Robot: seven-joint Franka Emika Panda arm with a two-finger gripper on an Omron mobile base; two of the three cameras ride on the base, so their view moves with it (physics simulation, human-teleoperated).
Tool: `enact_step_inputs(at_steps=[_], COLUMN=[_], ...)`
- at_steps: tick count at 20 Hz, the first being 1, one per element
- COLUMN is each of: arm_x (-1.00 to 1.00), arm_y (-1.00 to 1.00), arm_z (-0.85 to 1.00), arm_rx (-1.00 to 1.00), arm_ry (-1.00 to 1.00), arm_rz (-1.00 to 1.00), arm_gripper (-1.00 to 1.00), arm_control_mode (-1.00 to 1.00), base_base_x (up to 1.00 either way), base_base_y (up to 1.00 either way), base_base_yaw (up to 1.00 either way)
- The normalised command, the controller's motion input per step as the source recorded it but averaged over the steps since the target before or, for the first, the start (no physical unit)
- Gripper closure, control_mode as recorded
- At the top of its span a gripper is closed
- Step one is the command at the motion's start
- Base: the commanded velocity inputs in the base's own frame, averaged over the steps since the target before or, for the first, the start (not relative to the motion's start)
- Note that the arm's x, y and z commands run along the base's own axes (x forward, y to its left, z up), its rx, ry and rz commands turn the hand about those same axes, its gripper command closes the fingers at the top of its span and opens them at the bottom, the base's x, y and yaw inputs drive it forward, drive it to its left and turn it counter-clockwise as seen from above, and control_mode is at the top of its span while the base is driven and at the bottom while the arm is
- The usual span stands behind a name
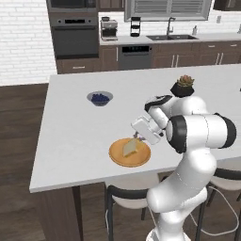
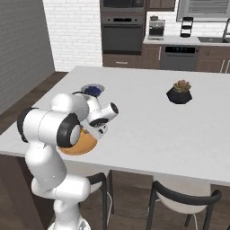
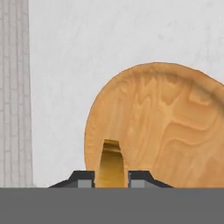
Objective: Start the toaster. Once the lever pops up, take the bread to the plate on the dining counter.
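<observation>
The gripper (image 1: 137,137) hangs just over the near side of the wooden plate (image 1: 141,160), which lies near the front edge of the dining counter (image 1: 70,122) — low enough, I judge, that the bread (image 1: 130,148) can be let go without dropping far. In the hand view the two dark fingertips (image 3: 84,178) sit against either side of the slice (image 3: 110,164), so the fingers are clamped on the bread, narrowly apart by its thickness. The slice stands on edge rather than flat: its long axis runs away from the hand and down toward the plate, with its thin crust edge facing the camera on the hand. Whether its lower edge touches the wood I cannot tell. A grey bowl of berries (image 1: 100,98) and a potted plant (image 1: 183,86) sit well apart — clear of the drop.
</observation>
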Motion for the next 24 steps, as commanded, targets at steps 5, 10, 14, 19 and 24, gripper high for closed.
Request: enact_step_inputs(at_steps=[5, 10, 14, 19, 24], arm_x=[0.25, 0.01, -0.16, -0.01, -0.04], arm_y=[0.0, 0.0, 0.01, 0.02, 0.0], arm_z=[-0.37, -0.11, 0.01, 0.0, 0.0], arm_rx=[0.0, 0.0, -0.06, -0.13, -0.32], arm_ry=[-0.07, -0.02, 0.0, -0.03, -0.04], arm_rz=[0.0, 0.0, 0.0, 0.0, -0.05], arm_gripper=[-1.0, -1.0, -1.0, -1.0, -1.0], arm_control_mode=[-1.0, -1.0, -1.0, -1.0, -1.0], base_base_x=[0.0, 0.0, 0.0, 0.0, 0.0], base_base_y=[0.0, 0.0, 0.0, 0.0, 0.0], base_base_yaw=[0.0, 0.0, 0.0, 0.0, 0.0])
